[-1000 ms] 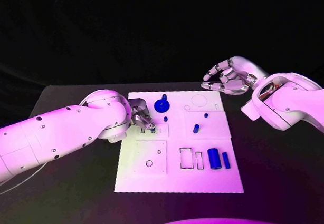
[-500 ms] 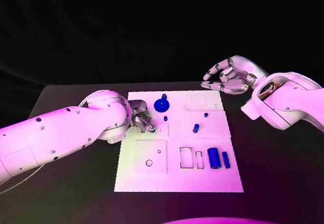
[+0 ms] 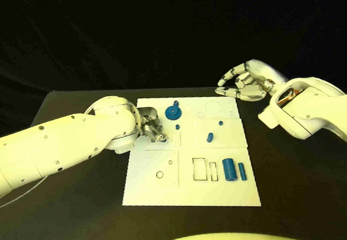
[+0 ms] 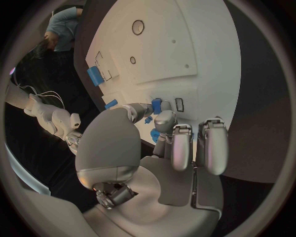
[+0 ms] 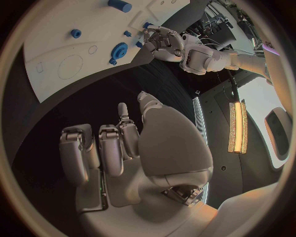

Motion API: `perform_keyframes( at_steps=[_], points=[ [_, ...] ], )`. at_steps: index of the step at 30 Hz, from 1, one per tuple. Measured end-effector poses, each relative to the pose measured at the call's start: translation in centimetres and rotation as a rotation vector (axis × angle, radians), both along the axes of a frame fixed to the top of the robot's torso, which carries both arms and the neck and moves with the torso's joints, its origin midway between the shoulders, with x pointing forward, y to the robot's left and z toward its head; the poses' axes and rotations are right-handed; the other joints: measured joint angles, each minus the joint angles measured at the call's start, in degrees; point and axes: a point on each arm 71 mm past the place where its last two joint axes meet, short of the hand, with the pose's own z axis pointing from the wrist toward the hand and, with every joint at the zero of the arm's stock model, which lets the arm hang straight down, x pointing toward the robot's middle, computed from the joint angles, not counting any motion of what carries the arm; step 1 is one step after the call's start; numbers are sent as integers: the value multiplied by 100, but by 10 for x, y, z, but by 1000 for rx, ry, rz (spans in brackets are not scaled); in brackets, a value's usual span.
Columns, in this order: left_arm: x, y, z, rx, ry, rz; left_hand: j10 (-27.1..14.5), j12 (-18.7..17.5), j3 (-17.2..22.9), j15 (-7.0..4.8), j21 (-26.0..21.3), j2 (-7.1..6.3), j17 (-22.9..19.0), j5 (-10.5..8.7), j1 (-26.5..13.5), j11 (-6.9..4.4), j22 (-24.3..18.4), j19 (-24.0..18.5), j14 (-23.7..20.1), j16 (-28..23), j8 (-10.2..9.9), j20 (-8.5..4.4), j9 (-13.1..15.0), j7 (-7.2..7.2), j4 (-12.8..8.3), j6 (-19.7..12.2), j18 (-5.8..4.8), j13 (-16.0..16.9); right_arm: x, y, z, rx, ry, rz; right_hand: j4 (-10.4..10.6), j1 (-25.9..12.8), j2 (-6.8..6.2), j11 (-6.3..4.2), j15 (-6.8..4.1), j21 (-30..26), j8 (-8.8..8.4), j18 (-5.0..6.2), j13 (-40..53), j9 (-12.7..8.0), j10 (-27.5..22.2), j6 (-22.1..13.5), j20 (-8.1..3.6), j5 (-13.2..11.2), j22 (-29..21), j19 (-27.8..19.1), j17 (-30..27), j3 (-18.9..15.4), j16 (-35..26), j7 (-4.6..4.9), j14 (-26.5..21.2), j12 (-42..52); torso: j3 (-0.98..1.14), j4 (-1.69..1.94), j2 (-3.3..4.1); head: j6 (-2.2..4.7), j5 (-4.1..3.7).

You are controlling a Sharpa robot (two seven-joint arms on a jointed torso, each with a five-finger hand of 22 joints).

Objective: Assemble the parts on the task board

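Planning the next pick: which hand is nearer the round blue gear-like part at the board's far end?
Left. The left hand sits over the task board just beside the round blue part. The right hand hovers off the board's far right corner, farther away.

Between the earlier pictures and now, no displacement of any item is detectable. The left hand (image 3: 151, 127) registers at the same spot over the board's (image 3: 155, 191) left edge, fingers curled at the same small part. The right hand (image 3: 242, 83) registers at the same spot above the board's far right corner, fingers curled in as before. All parts on the board occupy the same positions as before.
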Motion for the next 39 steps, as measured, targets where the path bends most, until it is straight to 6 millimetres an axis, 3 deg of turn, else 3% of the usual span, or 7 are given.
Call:
perform_keyframes(
  at_steps=[6, 11, 12, 23, 24, 31, 39],
  points=[
    [2, -1, -1, 4, 6, 3, 29, 33, 16, -13, 0, 61, 0, -41, -149, -29, 0, -10, 13, 0, 40, -34, 38, -50, 15, 51, -91, 27, 0, 0, 0, 0, 0, 1, 0, -1, -1, 0, 0, 0, 0, 0, 0, 5, 0, 0, 0, 0, -1, 0, 0, 0, 0, 0, 0, 0, 0, -4, 2, -9, 8],
    [5, -3, -2, 8, 16, 5, 50, 33, 27, -42, 0, 120, 0, -63, -238, -49, 0, -1, 1, 0, 100, -43, 26, -45, 4, 62, -91, 25, 0, 0, 0, 0, 0, 1, 0, -23, -23, 0, 0, 0, 0, 0, 5, 7, 0, 0, 0, 0, -1, 0, 0, 0, 0, 0, 0, 0, 0, -3, 2, -9, 4],
    [5, -3, -2, 8, 19, 4, 50, 33, 306, -42, 0, 119, 0, -94, -311, -49, 0, -1, 1, 0, 106, -43, 26, -52, -256, 71, -90, 25, 0, 1, 0, 0, 0, 1, 0, -23, -23, 0, 0, 0, 0, 0, 5, 7, 0, 0, 0, 0, -1, 0, 0, 0, 0, 0, 0, 0, -1, -3, 2, -9, 3],
    [8, -5, -1, 16, 34, 6, 93, 89, 317, -63, 0, 135, 5, -96, -539, -90, 0, -1, 21, 0, 127, -42, 9, -97, -255, 91, -90, 61, 0, 1, 0, 1, 0, 2, 0, -23, -23, -17, 0, -24, 0, 0, 4, 10, -17, 0, 0, 2, -2, 0, 4, 0, 0, 0, 0, 0, 1, -7, 4, -29, -8],
    [8, -5, -2, 16, 35, 6, 93, 93, 446, -75, 0, 131, 5, -113, -586, -90, 0, -3, 9, 0, 117, -44, 1, -116, -409, 110, -89, 71, 0, 1, 0, 1, 0, 2, 0, -28, -20, -17, 0, -24, 0, 0, 4, 13, -17, 0, 0, 22, -2, 0, 4, 0, 0, 0, 0, 0, 1, -7, 4, -31, -10],
    [9, -4, -2, 19, 38, 7, 113, 139, 436, -84, 0, 105, 4, -148, -901, -111, 0, -1, 0, 0, 95, -83, -57, -177, -601, 171, -89, 104, -1, 1, 0, 1, -1, 3, 0, -99, -23, -17, -21, -23, 0, 0, 4, 20, -17, 0, 0, 22, -2, 0, 3, 0, 0, 0, 21, -23, 0, 0, -1, -43, -18],
    [8, -3, -4, 23, 45, 8, 162, 218, -336, -103, 0, 83, 4, -165, -1224, -121, 0, -1, 20, 0, 101, -83, -124, -216, -160, 313, -89, 187, -1, 0, 0, 1, -1, 2, 0, -205, -22, -16, -21, -56, 22, 0, 3, 35, -16, -14, 0, 22, -3, 0, 3, 0, -22, -14, 21, -23, -4, 0, -2, -47, -20]
  ],
)
